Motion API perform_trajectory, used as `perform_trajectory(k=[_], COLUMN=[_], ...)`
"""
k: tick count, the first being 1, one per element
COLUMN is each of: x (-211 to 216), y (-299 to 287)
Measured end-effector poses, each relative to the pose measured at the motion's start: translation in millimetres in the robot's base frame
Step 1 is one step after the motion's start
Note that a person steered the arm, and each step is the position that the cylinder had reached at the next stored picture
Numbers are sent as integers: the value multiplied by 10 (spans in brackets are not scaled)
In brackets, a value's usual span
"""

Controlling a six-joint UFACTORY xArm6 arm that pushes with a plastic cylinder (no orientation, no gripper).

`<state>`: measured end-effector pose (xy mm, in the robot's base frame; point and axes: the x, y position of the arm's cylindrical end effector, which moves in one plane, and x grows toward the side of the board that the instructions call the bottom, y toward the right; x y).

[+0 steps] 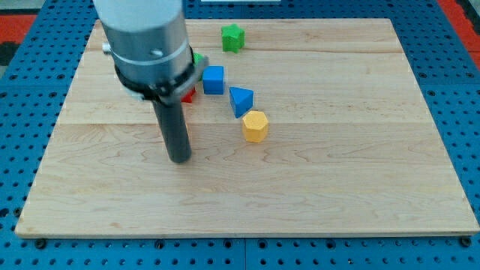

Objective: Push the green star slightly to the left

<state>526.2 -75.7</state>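
The green star [233, 37] sits near the view's top on the wooden board [337, 150], left of centre. My tip [180, 159] rests on the board well below and to the left of the star, far from it. A blue cube [214, 79], a blue triangular block [241, 100] and a yellow hexagonal block [256, 126] lie in a diagonal line to the right of my rod. A red block [188, 95] and another green block [199, 59] are mostly hidden behind the arm.
The board lies on a blue pegboard surface [457, 75]. The arm's grey cylindrical body [146, 41] covers the board's upper left part.
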Motion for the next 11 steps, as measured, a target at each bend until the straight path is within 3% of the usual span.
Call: perform_trajectory(k=[1,2,3,4,5,6,7,8,9,10,11], x=[331,-129,-1124,-2049,-2149,-2584,-2671,-2715,-2823,-2819,-2844], y=[956,2057,2329,1958,1591,1398,779,995,766,6,484])
